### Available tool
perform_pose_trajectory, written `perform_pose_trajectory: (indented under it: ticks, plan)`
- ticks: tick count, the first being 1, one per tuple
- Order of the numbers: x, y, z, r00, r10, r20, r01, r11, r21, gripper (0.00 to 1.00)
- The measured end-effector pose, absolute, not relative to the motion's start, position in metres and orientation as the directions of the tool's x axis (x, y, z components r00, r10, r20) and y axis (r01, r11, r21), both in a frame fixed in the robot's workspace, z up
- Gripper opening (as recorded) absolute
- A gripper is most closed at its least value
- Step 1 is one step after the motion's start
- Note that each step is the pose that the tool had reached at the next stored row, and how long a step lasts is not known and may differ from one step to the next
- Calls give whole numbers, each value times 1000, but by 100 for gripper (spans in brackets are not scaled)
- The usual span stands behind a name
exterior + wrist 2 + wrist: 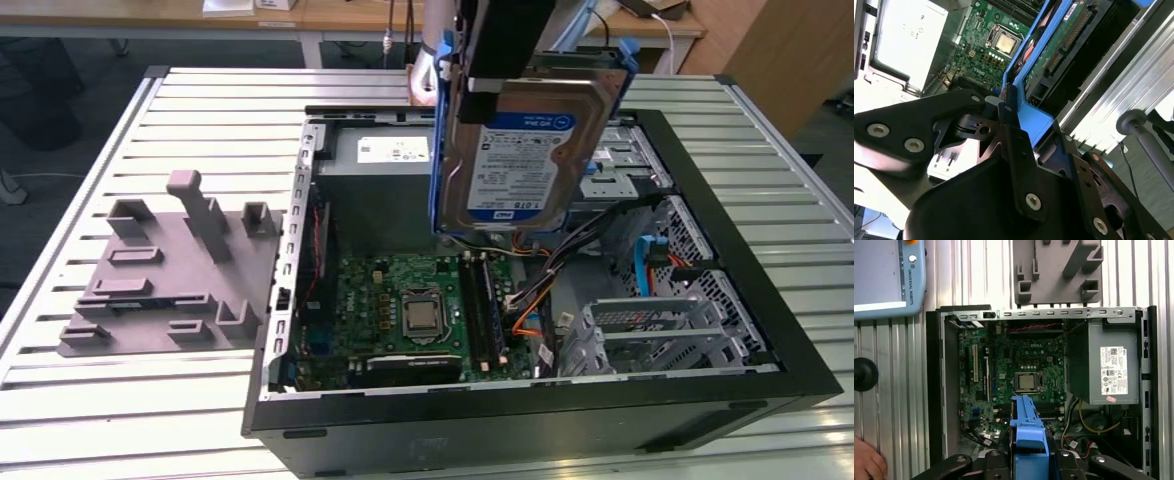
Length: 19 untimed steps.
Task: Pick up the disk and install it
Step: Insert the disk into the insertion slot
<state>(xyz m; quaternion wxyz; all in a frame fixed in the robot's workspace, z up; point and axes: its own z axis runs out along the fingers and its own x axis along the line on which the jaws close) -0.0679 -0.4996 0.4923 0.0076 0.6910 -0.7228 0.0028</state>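
Gripper (1013,117) clamped on blue carrier rail of disk (527,150). Disk hangs edge-down, well clear above open computer case (747,260), over motherboard (1024,370). End grasp likely leaves far end free for sliding into drive cage (667,330).

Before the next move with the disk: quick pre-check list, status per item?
1. Grip: gripper shut on the disk at its blue carrier, disk in the air: ok.
2. Case open, side panel off: ok.
3. Disk pose: on edge, above the motherboard and clear of it: ok.
4. Loose cables beside the drive cage, out of the path: cannot tell.
5. Workspace free of people: a hand is over the table beside the case: not ok.
6. Drive cage free to take the disk: cannot tell.
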Motion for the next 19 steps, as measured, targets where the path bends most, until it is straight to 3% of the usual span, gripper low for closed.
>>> perform_pose_trajectory:
  ticks: [19]
  plan:
    - [-58,-514,489,-45,-999,15,-999,45,7,36]
